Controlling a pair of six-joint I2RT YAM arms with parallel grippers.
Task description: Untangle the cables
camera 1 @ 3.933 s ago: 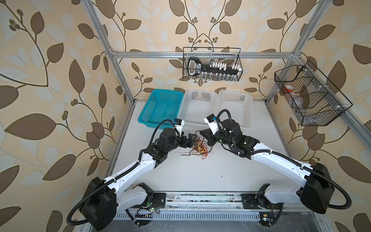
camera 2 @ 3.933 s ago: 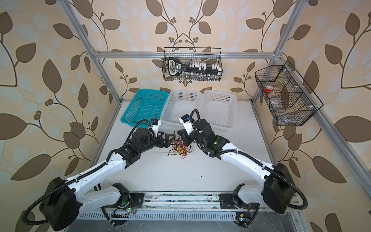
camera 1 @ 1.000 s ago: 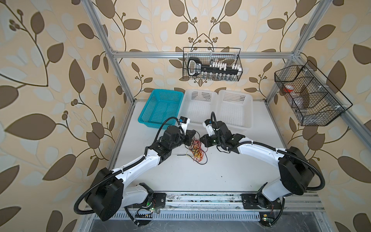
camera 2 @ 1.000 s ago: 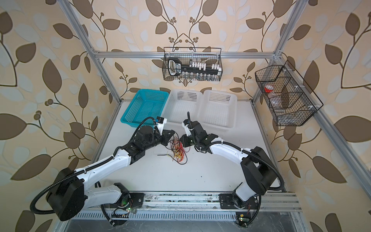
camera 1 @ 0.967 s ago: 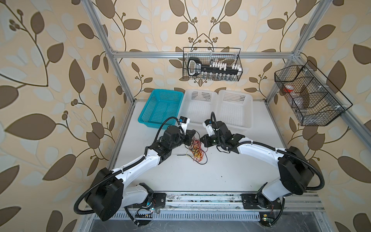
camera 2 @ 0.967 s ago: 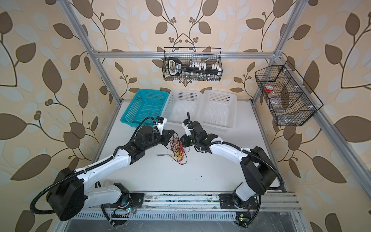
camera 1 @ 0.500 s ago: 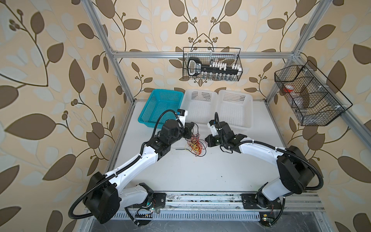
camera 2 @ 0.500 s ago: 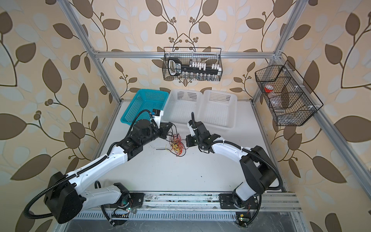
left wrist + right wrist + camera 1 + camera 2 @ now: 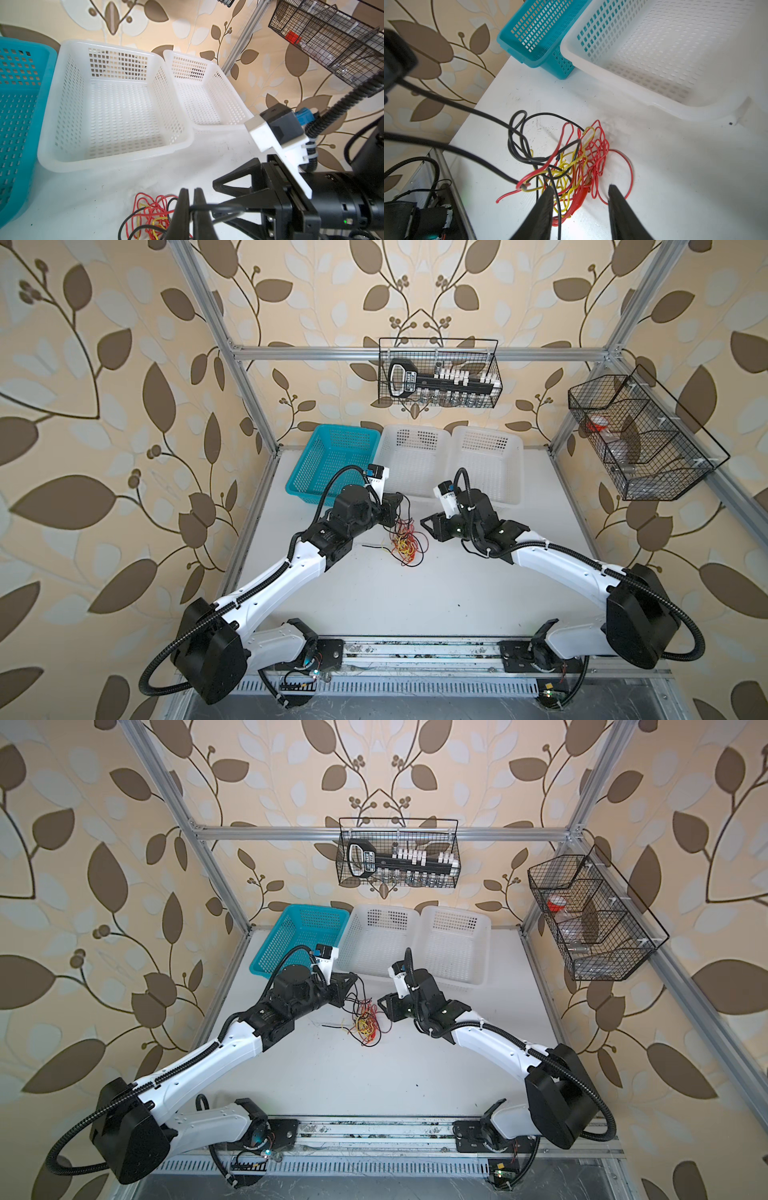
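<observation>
Fingers (image 9: 182,209) of the left gripper (image 9: 191,192) clamp a black cable (image 9: 475,112); right gripper (image 9: 580,194) fingers (image 9: 546,205) stand apart over the tangled cables (image 9: 591,153). Best pin those, then pull black away slowly.

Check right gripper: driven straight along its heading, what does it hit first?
Most likely the tangle of thin red, yellow and black wires: the open right gripper points straight at it. Height above the white table is unclear, so it might skim over.

Red, yellow, black cables (image 9: 592,151), tangled clump, black strand raised
</observation>
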